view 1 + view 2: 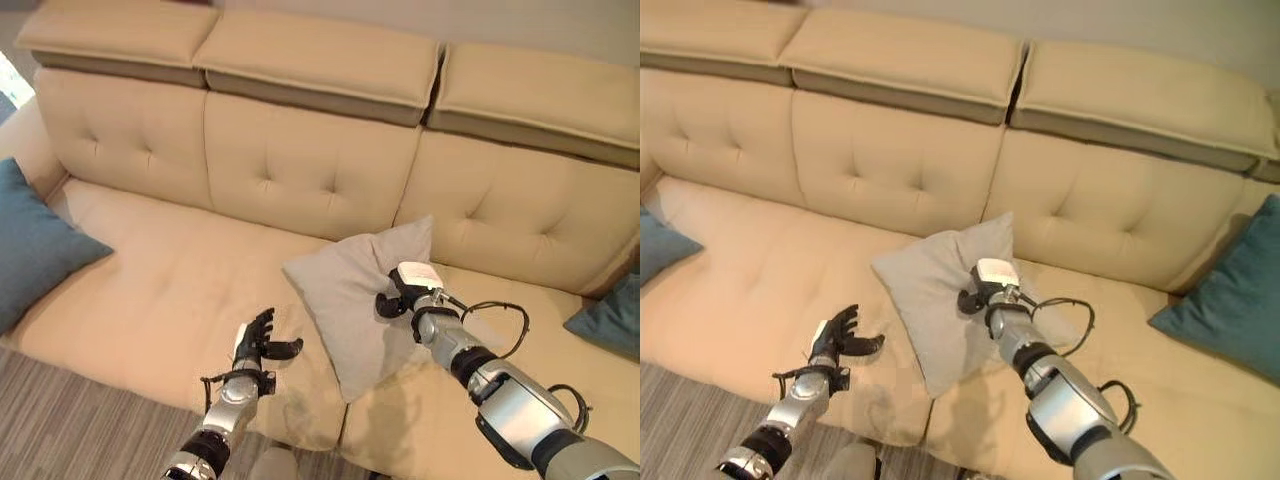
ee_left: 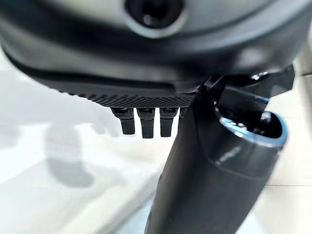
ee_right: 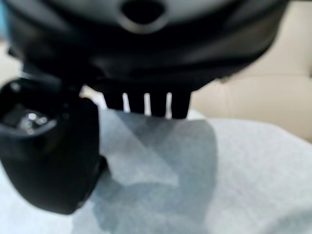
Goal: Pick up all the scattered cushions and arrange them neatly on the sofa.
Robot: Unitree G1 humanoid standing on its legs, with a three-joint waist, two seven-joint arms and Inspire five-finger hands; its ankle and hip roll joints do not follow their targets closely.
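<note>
- Where the sofa's front edge meets the striped floor (image 1: 70,410), nearest item: left hand (image 1: 258,345), dark, hovering just above the seat with fingers spread and relaxed, holding nothing. It stands apart from the grey cushion, to that cushion's left.
- Next out: right hand (image 1: 403,290), white-capped back uppermost, pressed into the upper right part of the grey cushion. Fabric puckers round it, so the hand looks clamped on a fold of cloth; the right wrist view shows thumb and fingers set against the pale weave.
- Grey cushion (image 1: 350,300): square, pale grey, tilted on one corner at the join between the middle and right seat sections, its upper corner propped against the backrest. Handling, as judged: light, soft and yielding, not fragile, woven cover not slippery. It will sag from a single pinch. Best hold is a deep grip at an edge or corner, or one hand on each side.
- Sofa (image 1: 180,270): beige, tufted back, three sections; broad bare seat to the left.
- Teal cushion, left (image 1: 35,250): leaning at the left armrest, well apart from both hands.
- Teal cushion, right (image 1: 1230,290): leaning in the far right corner, beyond the right arm.
</note>
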